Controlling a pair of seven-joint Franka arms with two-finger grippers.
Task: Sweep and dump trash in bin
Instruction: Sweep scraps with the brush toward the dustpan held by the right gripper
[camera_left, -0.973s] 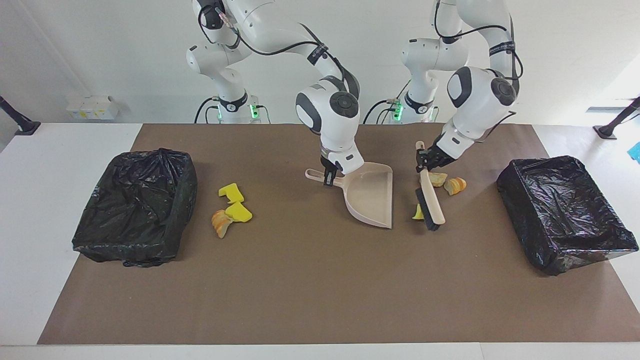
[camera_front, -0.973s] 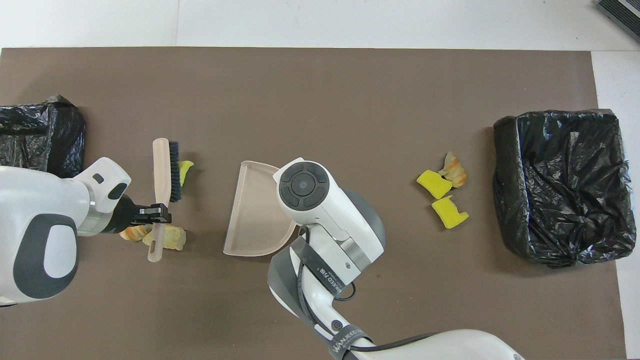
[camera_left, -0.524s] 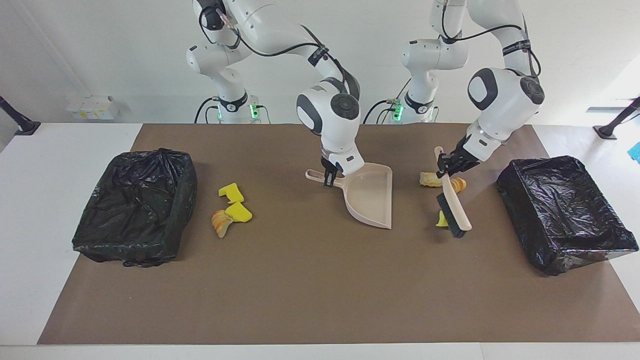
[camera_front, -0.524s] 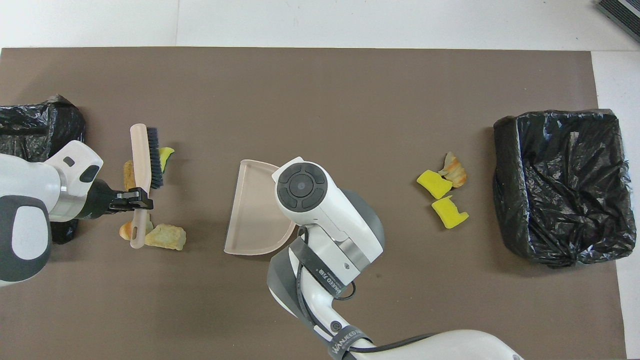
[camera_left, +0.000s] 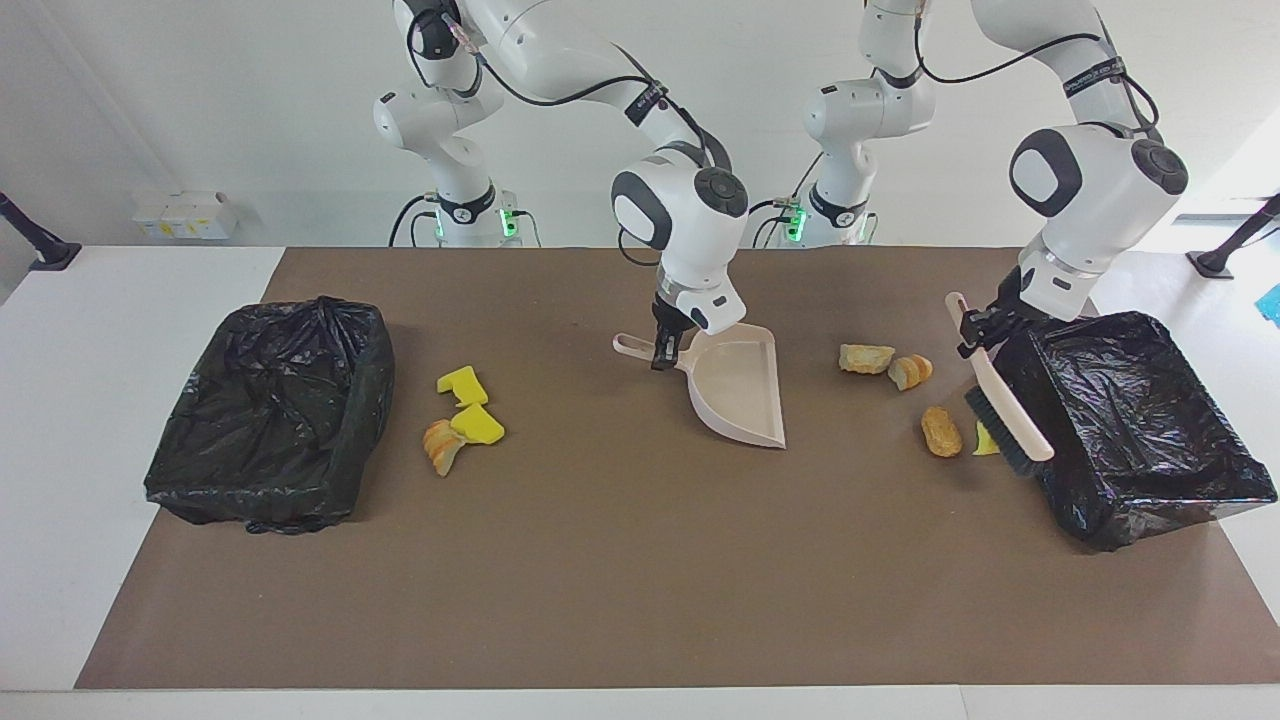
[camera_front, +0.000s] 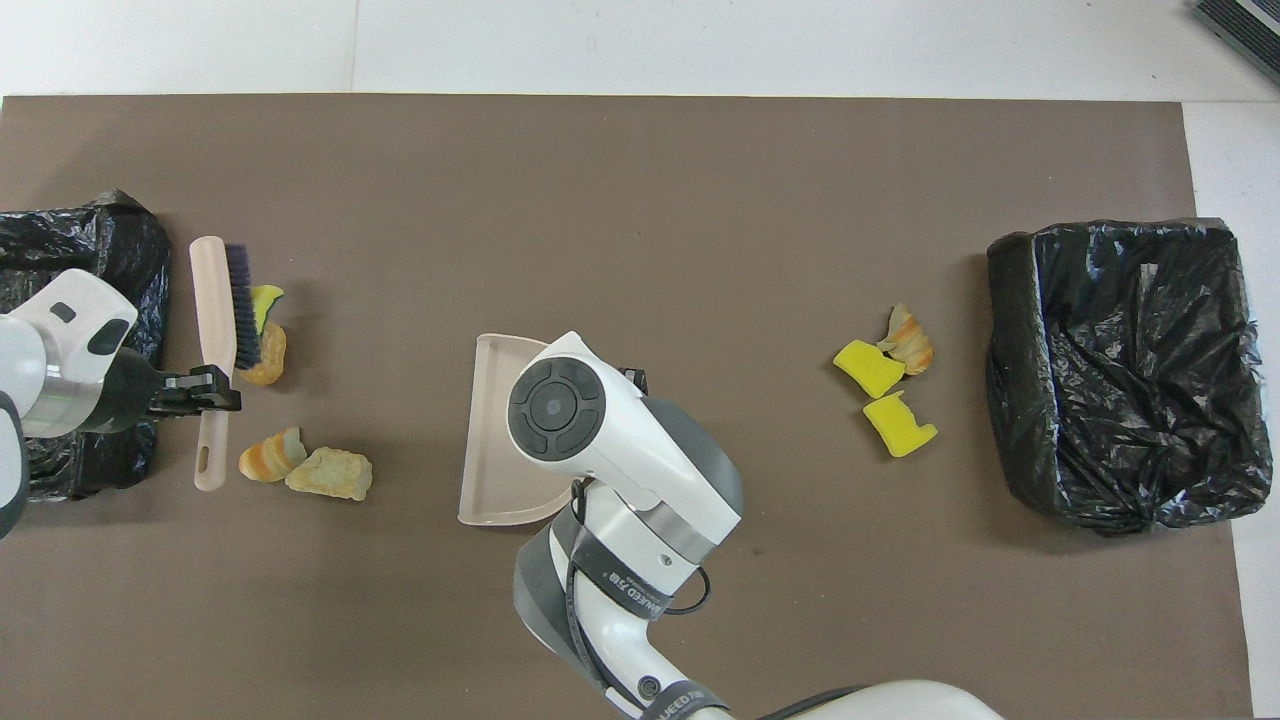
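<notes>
Hand brush (camera_left: 1005, 410), clamped in left gripper (camera_left: 978, 330) jaws, now shifted beside bin (camera_left: 1140, 430), bread lump (camera_left: 940, 431) and green sponge piece (camera_left: 984, 440) exposed before bristles; right gripper (camera_left: 664, 352) jaws clamp dustpan (camera_left: 742, 392); sweep pending.

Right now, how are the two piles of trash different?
The trash pile beside the black brush has three tan bread-like lumps and one yellow-green sponge piece, spread apart. The other pile has two bright yellow sponge chunks and one bread lump, bunched together. Both lie near black-lined bins.
</notes>
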